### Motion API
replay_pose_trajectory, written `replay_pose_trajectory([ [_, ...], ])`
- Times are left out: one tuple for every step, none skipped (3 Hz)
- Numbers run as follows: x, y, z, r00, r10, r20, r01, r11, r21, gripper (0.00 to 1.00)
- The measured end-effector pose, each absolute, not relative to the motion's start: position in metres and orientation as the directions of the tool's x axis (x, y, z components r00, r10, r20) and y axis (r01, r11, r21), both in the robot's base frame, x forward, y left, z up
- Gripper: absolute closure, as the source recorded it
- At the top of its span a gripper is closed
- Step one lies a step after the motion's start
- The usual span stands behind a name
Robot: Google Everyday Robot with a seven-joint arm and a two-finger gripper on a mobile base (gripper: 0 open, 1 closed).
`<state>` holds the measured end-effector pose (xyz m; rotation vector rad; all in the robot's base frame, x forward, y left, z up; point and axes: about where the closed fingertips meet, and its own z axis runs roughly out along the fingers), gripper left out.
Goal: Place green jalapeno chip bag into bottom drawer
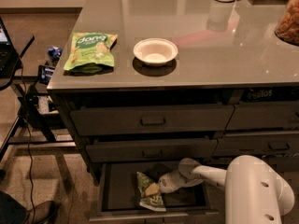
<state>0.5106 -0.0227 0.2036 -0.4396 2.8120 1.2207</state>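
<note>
Robot hand (161,186) sits inside open bottom drawer (117,190), lower centre, against green jalapeno chip bag (151,200); whether it grips cannot be told.

The robot is glossy white plastic with smooth, rounded shapes. A fat, drum-like housing (254,190) fills the lower right corner of the frame, and a few small dark round dots (261,184) mark its face. A much slimmer white arm (210,174) joins it on the left and carries a domed, pale grey cap (188,166). The tool (161,185), off-white and tapering, is at the lower centre of the frame.
</note>
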Motion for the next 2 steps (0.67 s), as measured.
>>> replay_pose_trajectory([
  [0.5106, -0.0227, 0.2036, -0.959, -0.24, -0.152, -0.275, 0.649, 0.709, 0.58],
  [0.5106, -0.0227, 0.2035, -0.959, -0.24, -0.152, -0.275, 0.649, 0.709, 0.35],
])
